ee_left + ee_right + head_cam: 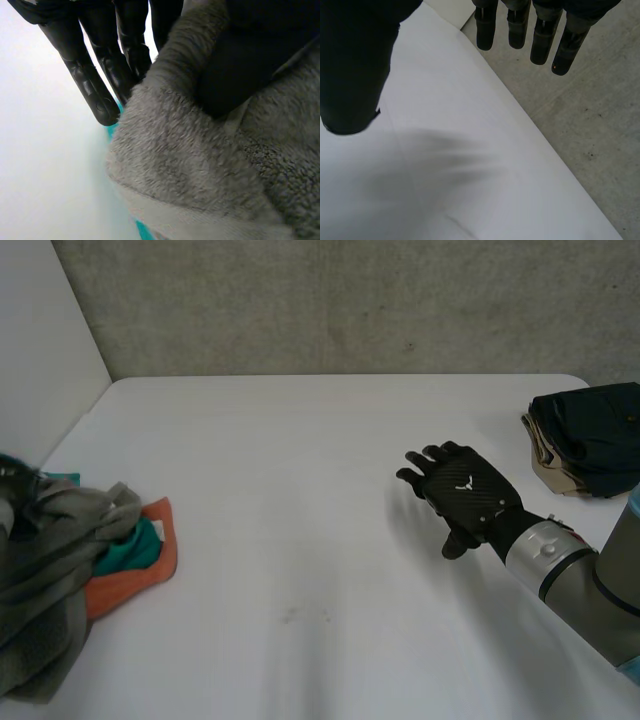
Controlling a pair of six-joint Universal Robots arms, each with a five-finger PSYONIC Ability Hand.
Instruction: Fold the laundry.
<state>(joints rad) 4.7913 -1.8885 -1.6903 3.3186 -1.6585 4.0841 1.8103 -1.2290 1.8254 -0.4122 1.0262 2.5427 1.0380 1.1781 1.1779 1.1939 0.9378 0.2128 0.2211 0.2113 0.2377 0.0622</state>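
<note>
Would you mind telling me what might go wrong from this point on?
The grey towel by the left hand lies bunched over the orange cloth and teal cloth; lifting it may drag them along. The folded stack sits at the table edge beside the right arm; a swing could knock it off.

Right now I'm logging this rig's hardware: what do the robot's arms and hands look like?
The right hand is black, its back a woven carbon pattern with a small white emblem; its fingers end in rounded tips. A silver cuff joins it to the grey right arm. The left hand is glossy black too.
</note>
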